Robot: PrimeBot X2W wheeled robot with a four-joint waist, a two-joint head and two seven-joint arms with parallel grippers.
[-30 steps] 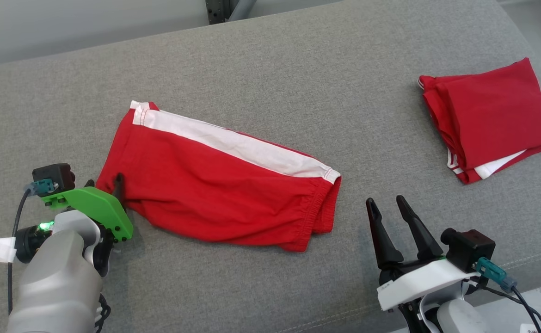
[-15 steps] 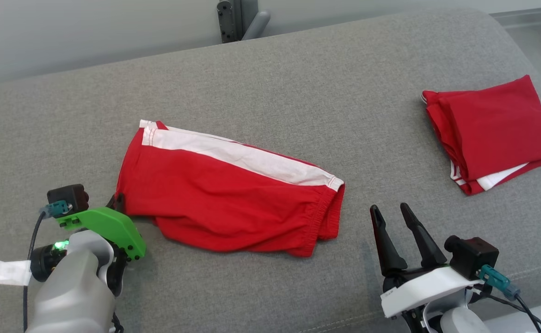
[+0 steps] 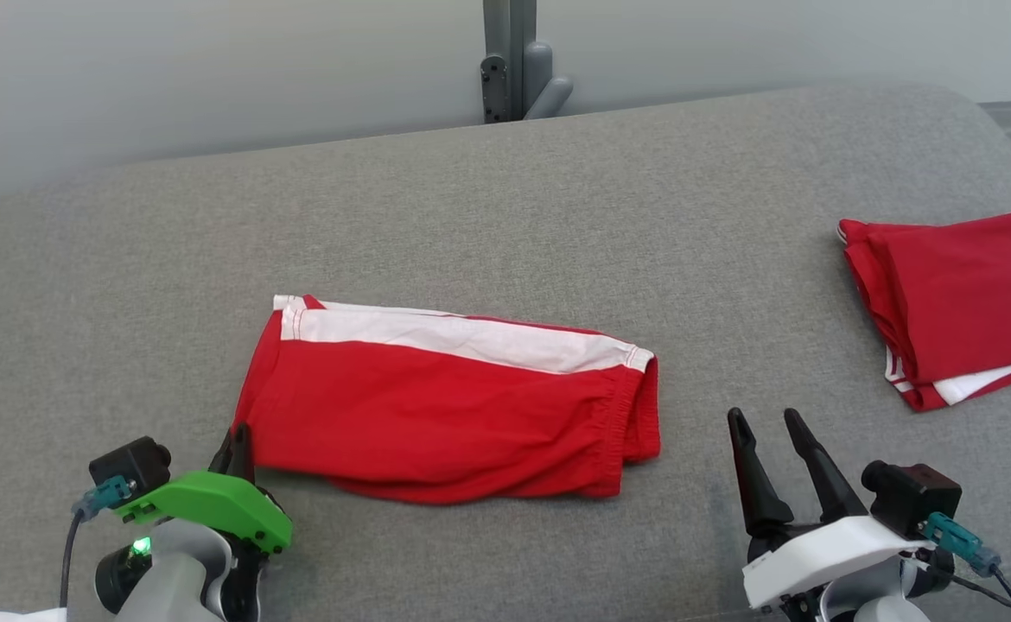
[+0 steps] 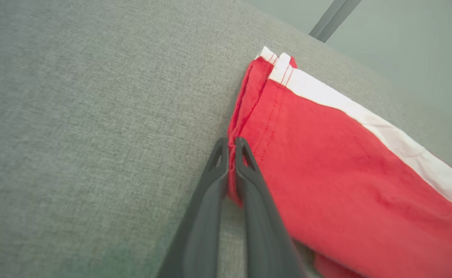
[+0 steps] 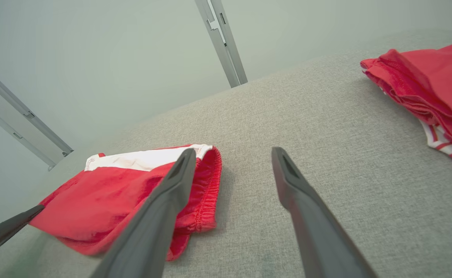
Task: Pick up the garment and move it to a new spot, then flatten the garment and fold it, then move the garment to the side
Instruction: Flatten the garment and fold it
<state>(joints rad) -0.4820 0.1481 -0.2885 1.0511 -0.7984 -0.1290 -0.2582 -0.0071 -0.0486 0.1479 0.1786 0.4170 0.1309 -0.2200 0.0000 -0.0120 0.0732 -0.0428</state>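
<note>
The left gripper (image 4: 230, 143) pinches the shorts (image 3: 445, 423) at their left hem, near the cushion (image 3: 557, 199) front edge; the right gripper (image 3: 763, 419) gapes wide over bare grey between shorts and pile (image 3: 963, 302).

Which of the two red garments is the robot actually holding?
The red shorts in the middle: the left gripper pinches their hem. The folded garment at right lies untouched.

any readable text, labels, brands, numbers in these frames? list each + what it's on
No legible text in any view.
Faint dark marking on the white mount behind the right tool: too small to read.
On the red shorts and the folded red stack: no print, tag or logo visible.
</note>
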